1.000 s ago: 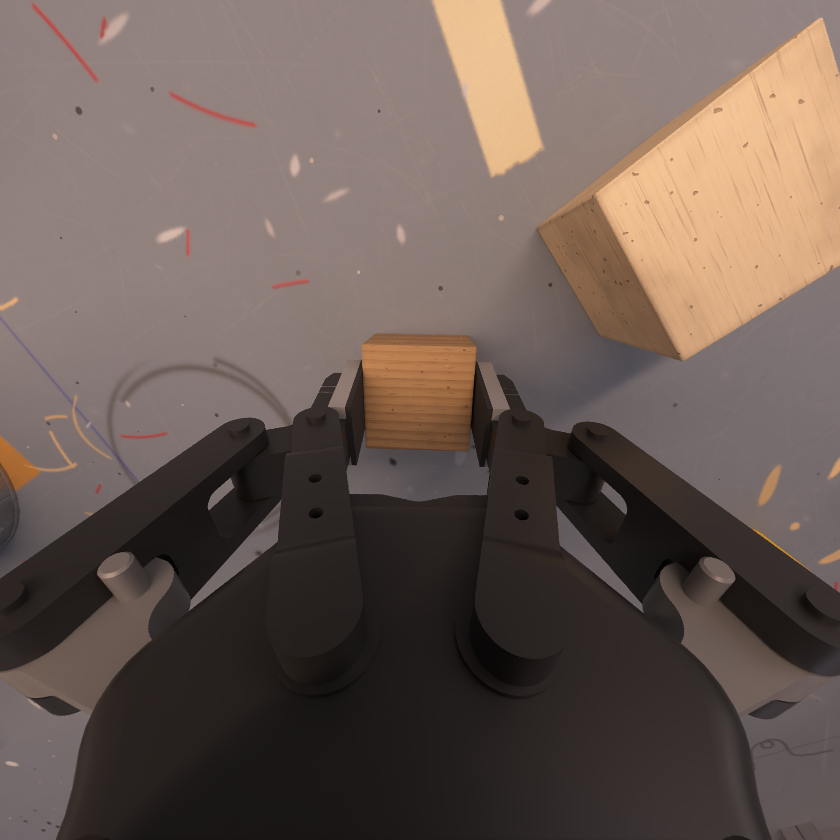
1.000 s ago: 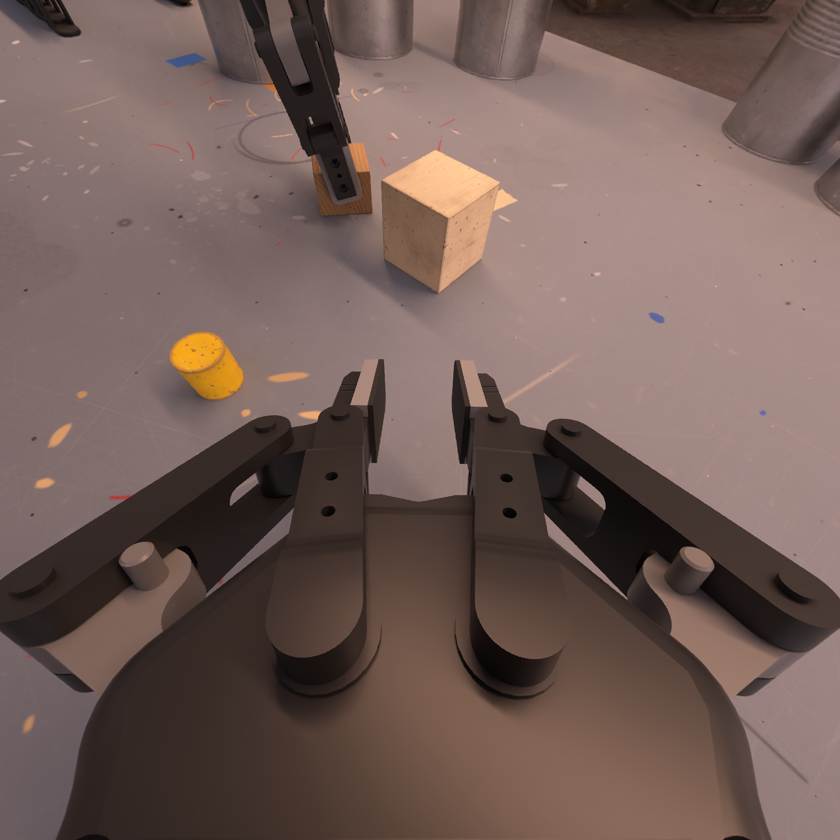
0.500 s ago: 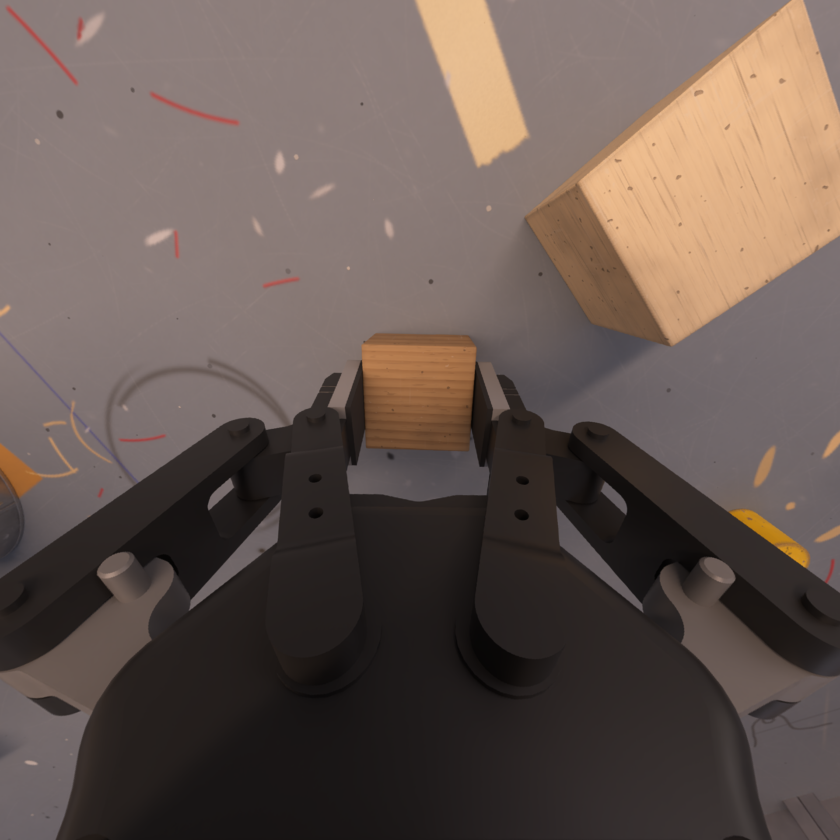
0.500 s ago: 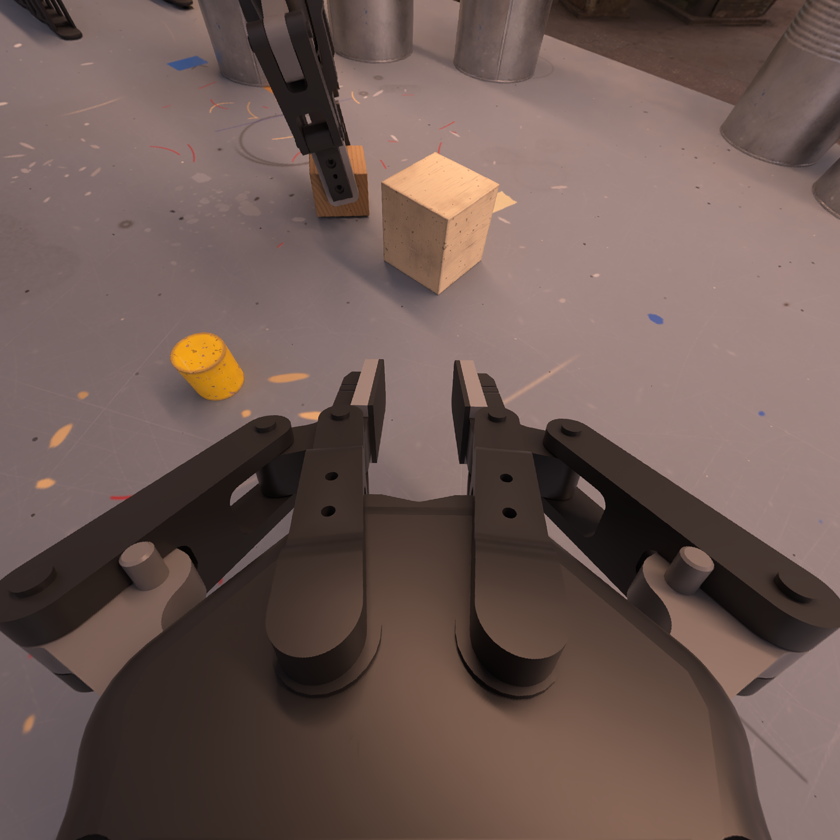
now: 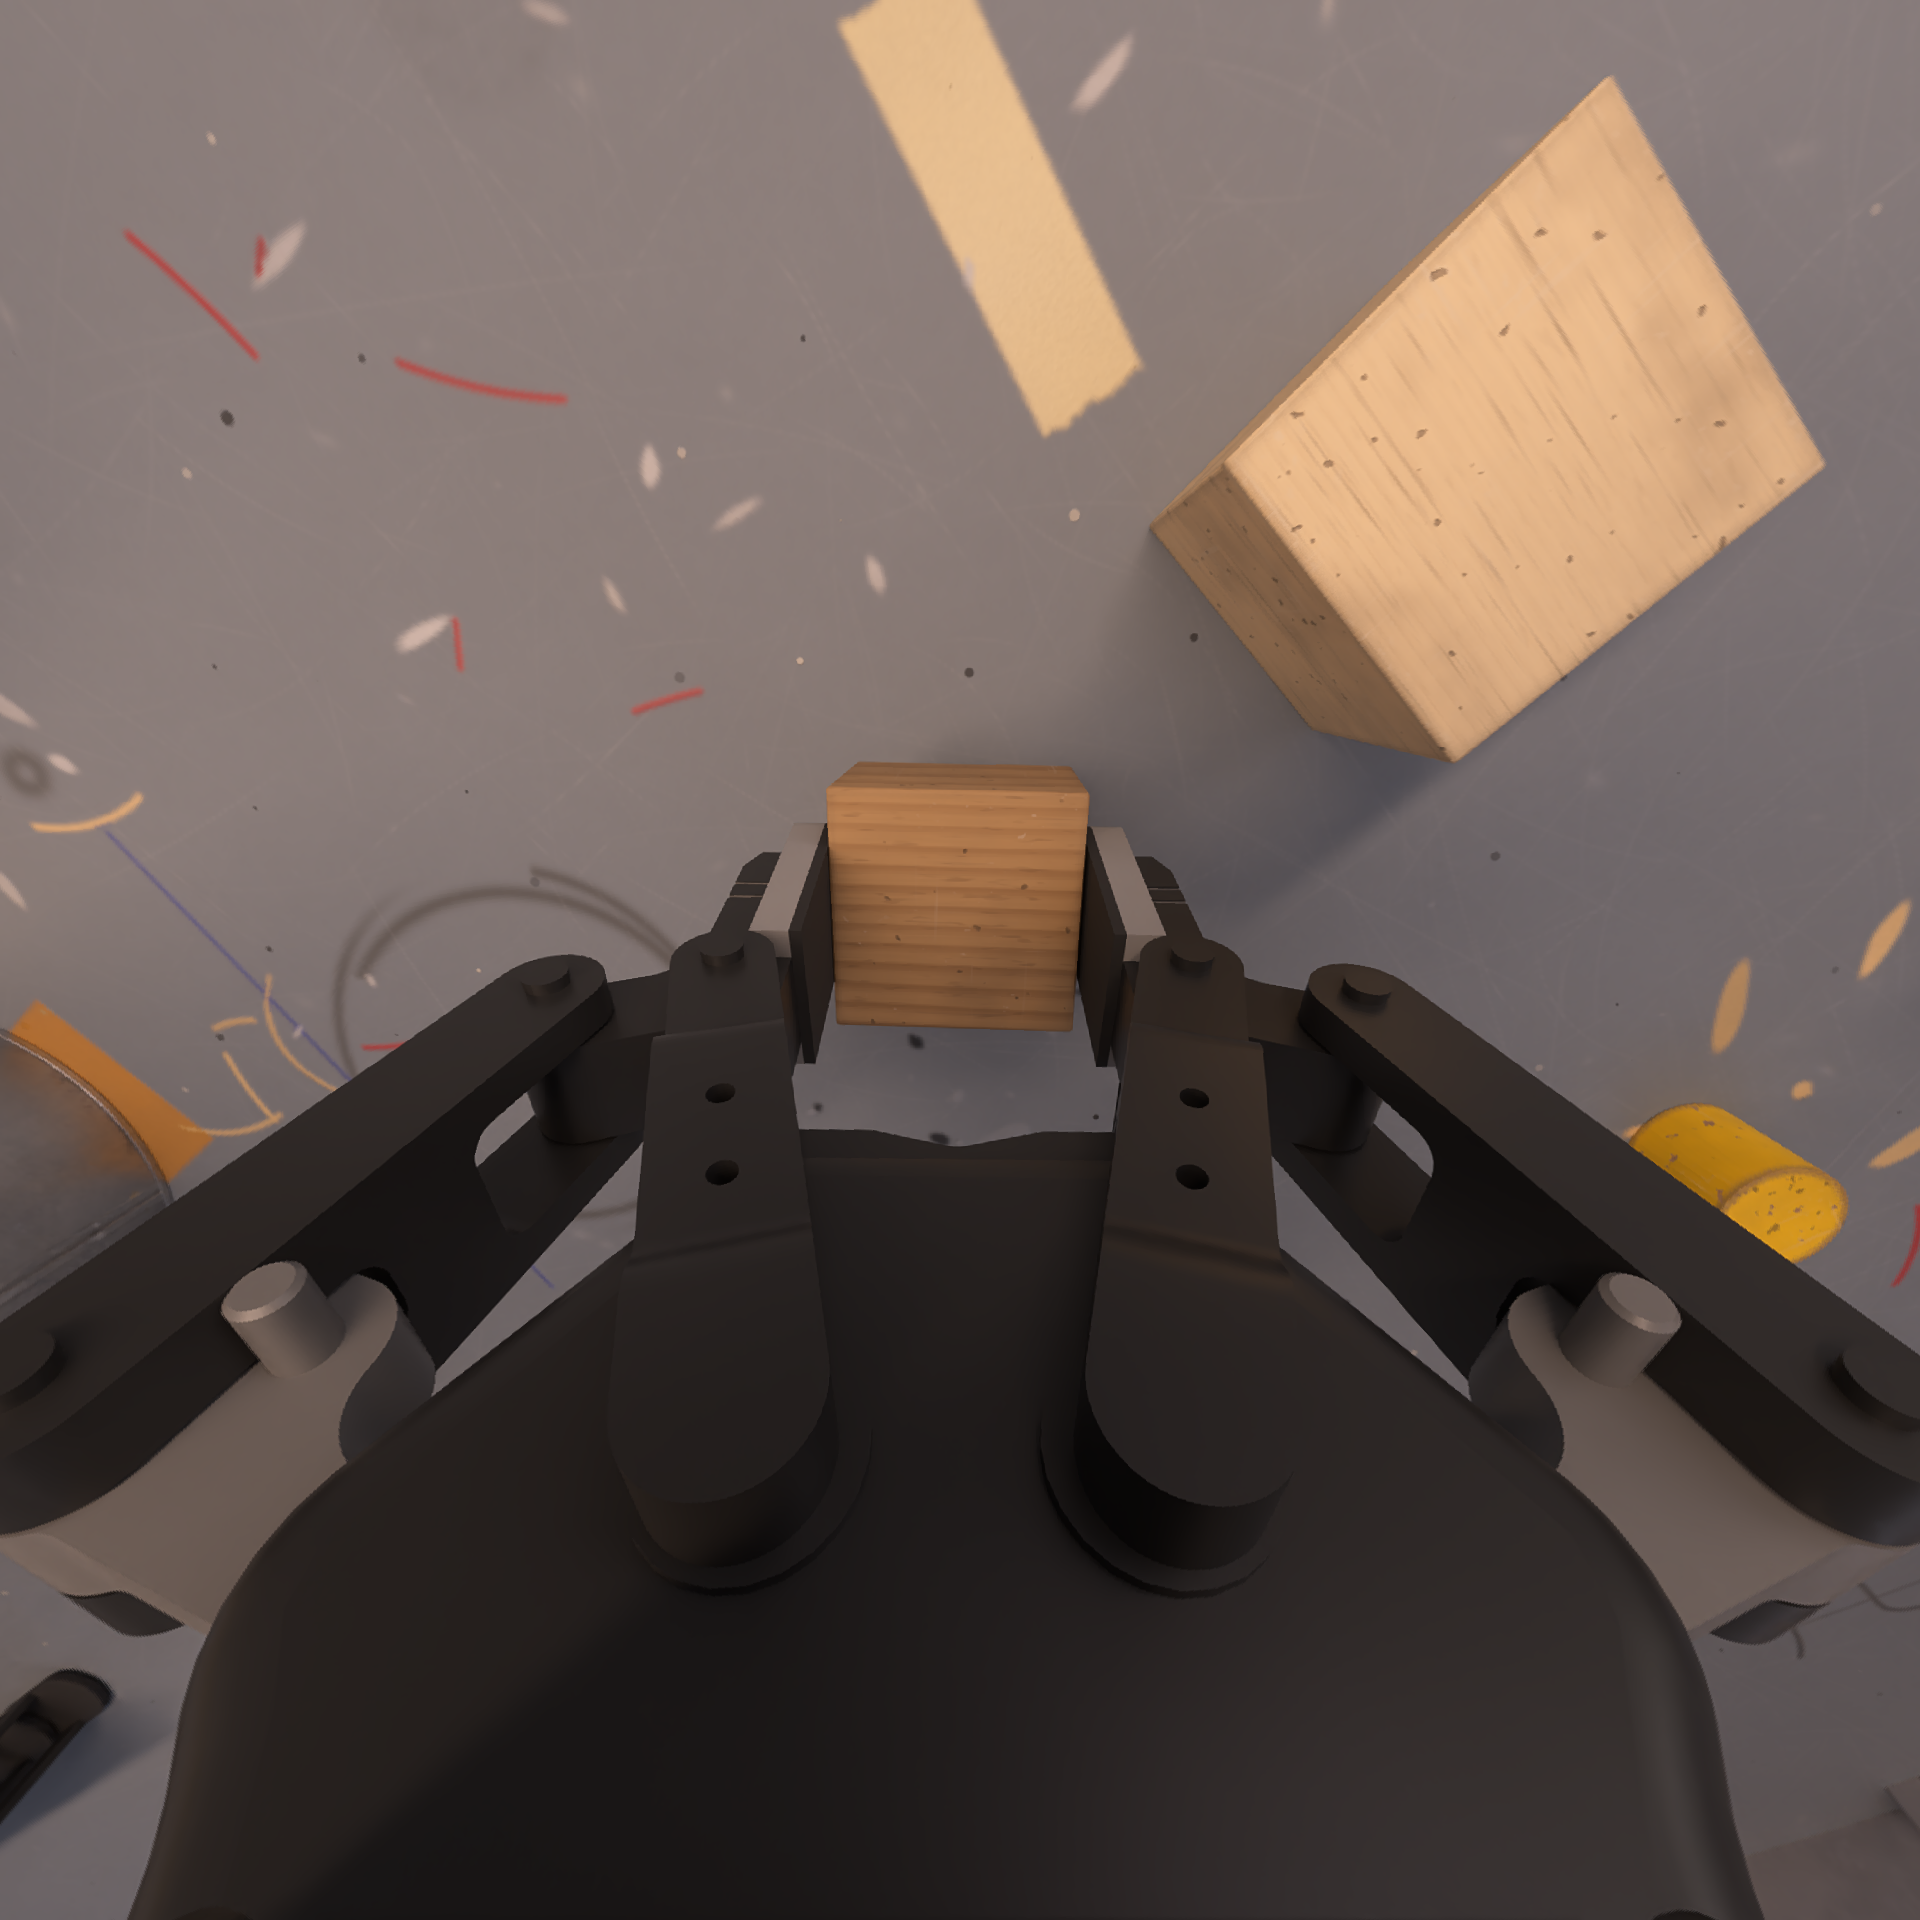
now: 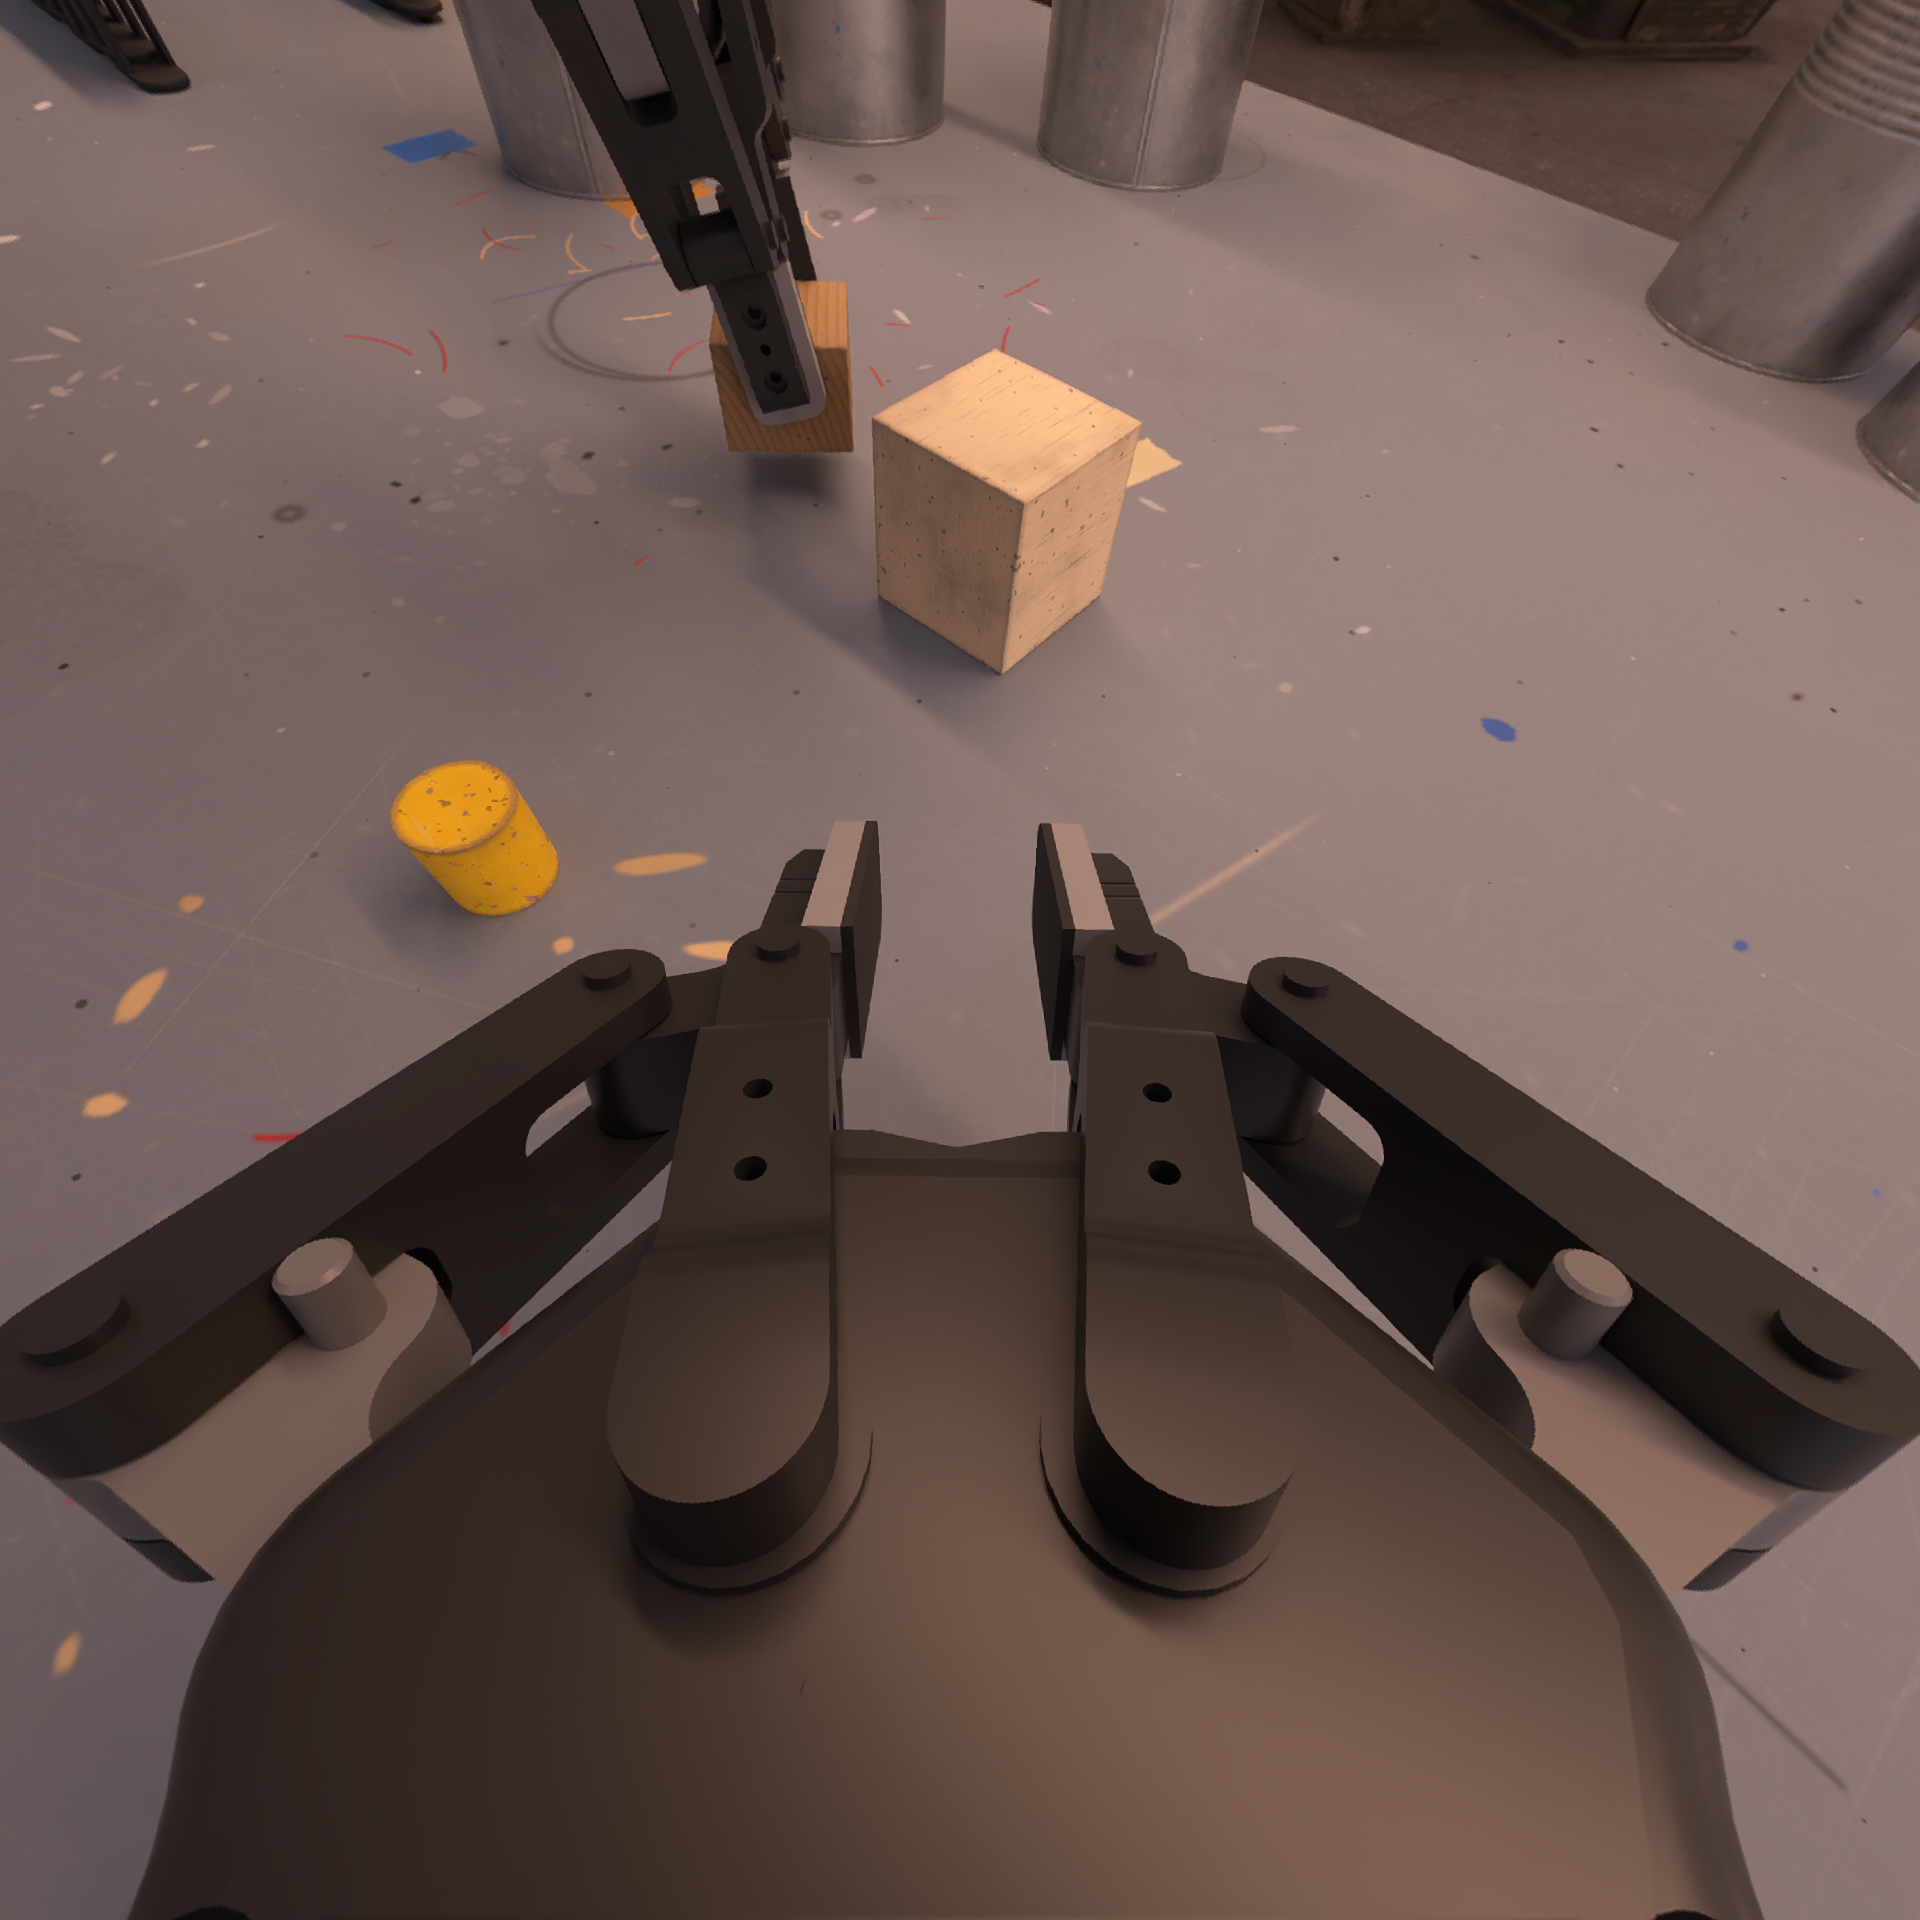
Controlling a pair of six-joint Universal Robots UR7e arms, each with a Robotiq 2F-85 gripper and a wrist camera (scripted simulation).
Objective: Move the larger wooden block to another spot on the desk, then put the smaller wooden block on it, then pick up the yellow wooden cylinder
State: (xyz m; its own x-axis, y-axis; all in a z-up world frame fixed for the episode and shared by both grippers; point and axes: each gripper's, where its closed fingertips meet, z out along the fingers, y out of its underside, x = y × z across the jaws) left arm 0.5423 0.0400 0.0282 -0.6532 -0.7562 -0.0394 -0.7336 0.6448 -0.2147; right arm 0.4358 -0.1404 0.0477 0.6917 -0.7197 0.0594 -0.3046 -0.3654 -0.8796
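My left gripper (image 5: pixel 957 873) is shut on the smaller wooden block (image 5: pixel 954 899), a brown cube, and holds it above the desk; it also shows in the right wrist view (image 6: pixel 821 374), off the surface. The larger wooden block (image 5: pixel 1507 436), pale and speckled, stands on the desk to the right of it, seen too in the right wrist view (image 6: pixel 1003 499). The yellow wooden cylinder (image 6: pixel 473 836) stands upright at the left, and shows at the right edge of the left wrist view (image 5: pixel 1745 1179). My right gripper (image 6: pixel 957 883) is open and empty, hovering over the desk.
Several metal cans (image 6: pixel 1143 94) stand along the far edge of the grey desk, with more at the right (image 6: pixel 1797 229). A can (image 5: pixel 62 1153) sits at the left in the left wrist view. A strip of tan tape (image 5: pixel 987 208) lies flat on the desk.
My left gripper has risen with the smaller block, lifting it off the desk. The yellow cylinder has come into the left wrist view. The right gripper has not moved.
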